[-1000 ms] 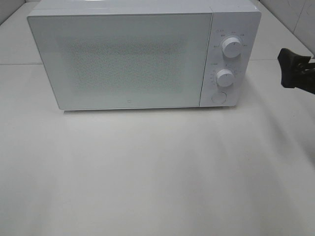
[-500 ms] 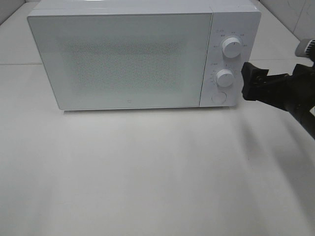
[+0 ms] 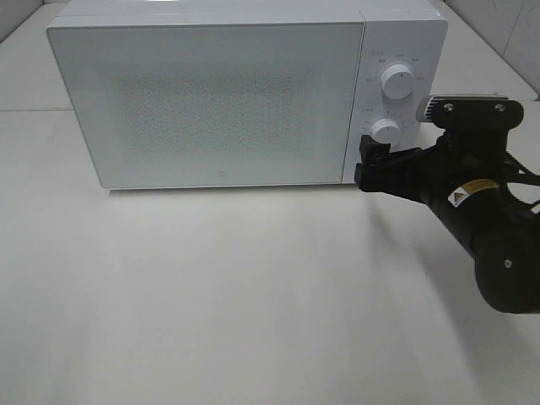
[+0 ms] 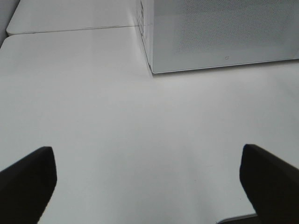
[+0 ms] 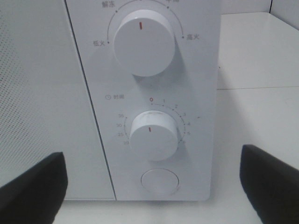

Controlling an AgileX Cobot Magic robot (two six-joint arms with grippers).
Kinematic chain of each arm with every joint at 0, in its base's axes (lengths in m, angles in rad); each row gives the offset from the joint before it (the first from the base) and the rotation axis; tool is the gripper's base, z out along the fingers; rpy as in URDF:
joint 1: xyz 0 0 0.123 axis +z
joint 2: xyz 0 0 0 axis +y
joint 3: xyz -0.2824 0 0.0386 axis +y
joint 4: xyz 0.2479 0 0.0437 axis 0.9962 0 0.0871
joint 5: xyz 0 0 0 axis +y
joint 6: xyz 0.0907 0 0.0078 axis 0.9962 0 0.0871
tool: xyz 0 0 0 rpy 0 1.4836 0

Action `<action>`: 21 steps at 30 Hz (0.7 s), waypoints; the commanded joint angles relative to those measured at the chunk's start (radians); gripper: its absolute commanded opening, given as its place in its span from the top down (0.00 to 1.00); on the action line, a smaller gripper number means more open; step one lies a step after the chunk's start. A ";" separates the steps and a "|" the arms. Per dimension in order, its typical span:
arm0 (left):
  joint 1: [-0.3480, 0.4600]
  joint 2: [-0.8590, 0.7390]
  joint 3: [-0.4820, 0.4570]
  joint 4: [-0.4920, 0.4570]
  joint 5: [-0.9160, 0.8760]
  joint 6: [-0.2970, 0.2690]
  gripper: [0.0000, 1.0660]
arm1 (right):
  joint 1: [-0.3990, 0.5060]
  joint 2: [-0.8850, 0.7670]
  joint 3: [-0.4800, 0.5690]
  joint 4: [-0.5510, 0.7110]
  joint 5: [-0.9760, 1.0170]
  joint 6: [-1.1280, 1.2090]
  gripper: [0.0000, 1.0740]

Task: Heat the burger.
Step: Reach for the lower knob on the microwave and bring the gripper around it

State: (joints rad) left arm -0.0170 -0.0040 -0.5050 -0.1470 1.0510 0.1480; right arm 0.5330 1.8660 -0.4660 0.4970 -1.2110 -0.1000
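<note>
a white microwave (image 3: pixel 245 93) stands at 12 o'clock on the pale worktop (image 3: pixel 211 295), with its door shut. the burger shows in no view, and nothing can be made out through the speckled door window. the control panel sits on the door's 3 o'clock side, with an upper knob (image 5: pixel 144 44), a lower knob (image 5: pixel 154 136) and a round button (image 5: pixel 160 181) beneath them. the black right arm reaches in from 3 o'clock. the right hand (image 3: pixel 369 162) is just in front of the panel's lower part, its fingers wide apart and holding nothing. whether it touches the panel cannot be told. the left hand (image 4: pixel 149 182) hangs over bare worktop, fingers spread wide and empty, the microwave's front corner well ahead of it.
</note>
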 commanded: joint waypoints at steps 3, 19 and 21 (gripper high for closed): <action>-0.004 -0.022 0.002 -0.006 -0.012 -0.006 0.04 | 0.003 0.055 -0.067 -0.002 -0.131 -0.008 0.12; -0.004 -0.022 0.002 -0.006 -0.012 -0.006 0.04 | 0.003 0.148 -0.184 0.005 -0.125 -0.008 0.16; -0.004 -0.022 0.002 -0.006 -0.012 -0.006 0.04 | 0.002 0.152 -0.194 0.009 -0.120 -0.014 0.17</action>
State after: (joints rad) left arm -0.0170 -0.0040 -0.5050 -0.1470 1.0510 0.1480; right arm 0.5330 2.0160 -0.6450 0.5010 -1.2120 -0.1000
